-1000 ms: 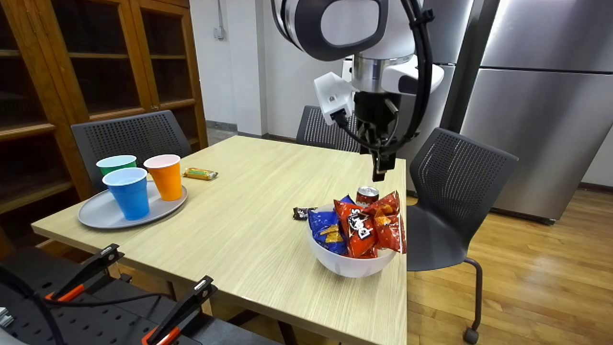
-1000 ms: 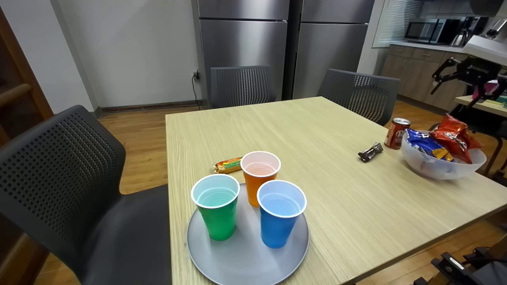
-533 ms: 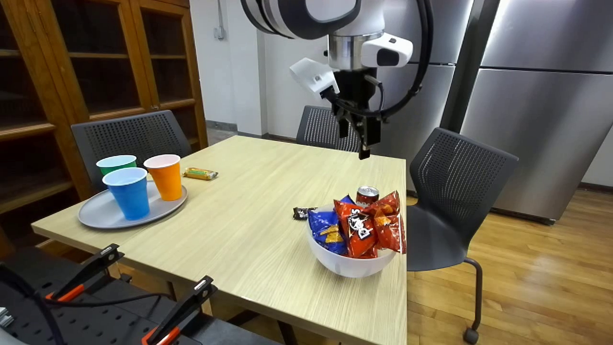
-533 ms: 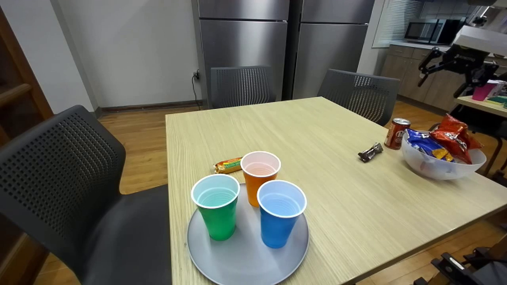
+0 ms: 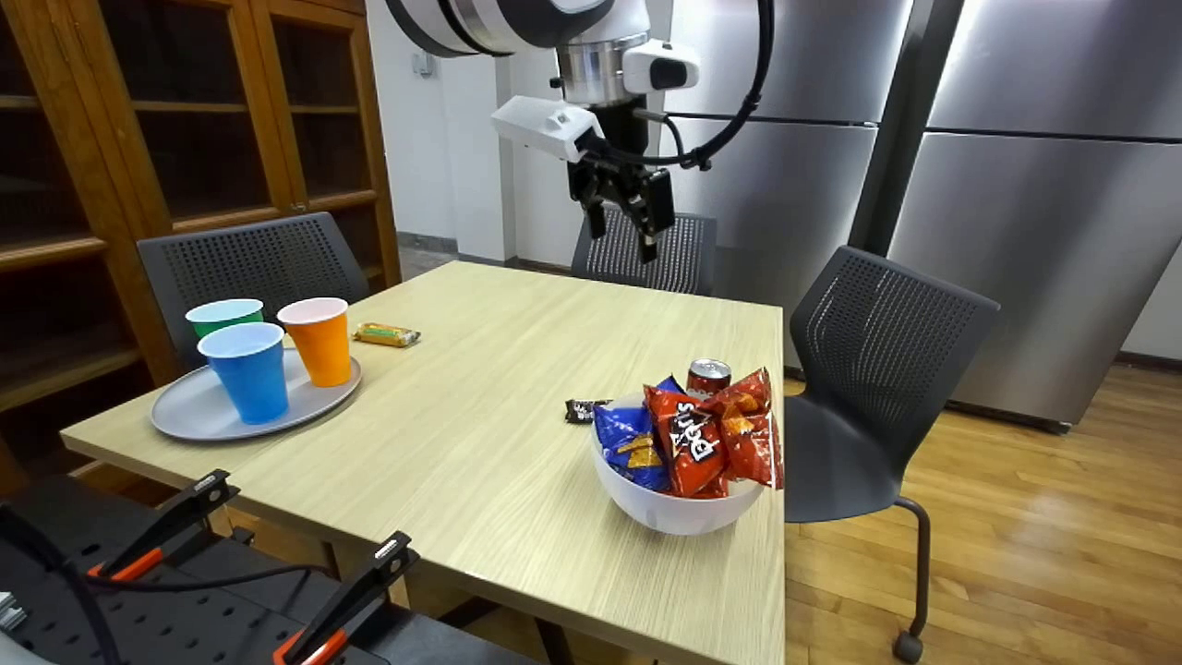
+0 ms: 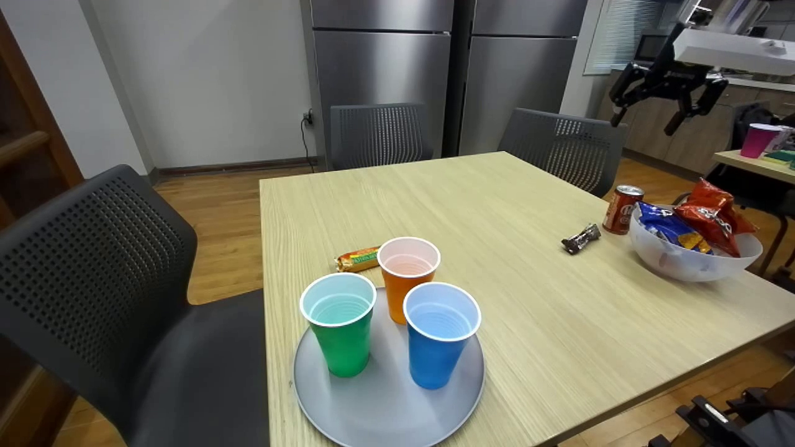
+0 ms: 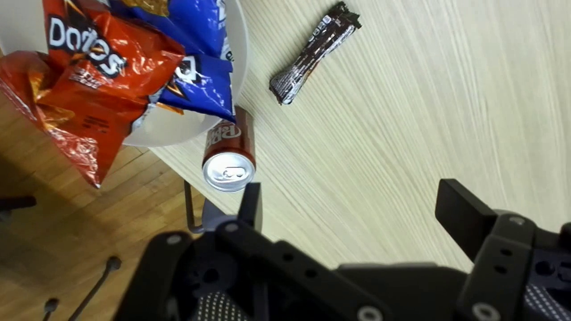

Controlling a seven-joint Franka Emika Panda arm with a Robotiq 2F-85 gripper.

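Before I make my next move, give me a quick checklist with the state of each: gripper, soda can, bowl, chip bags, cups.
1. Is the gripper open? Ok: jaws wide apart, nothing between them.
2. Is it clear of the table? Ok: it hangs above it in both exterior views.
3. Is the soda can upright? Ok.
4. Is there a gap between it and the bowl? Cannot tell: they overlap in every view.
5. Are the bags below the rim? Not ok: a red chip bag rises above it.
6. Are the green cup, orange cup and blue cup upright on the plate? Ok.
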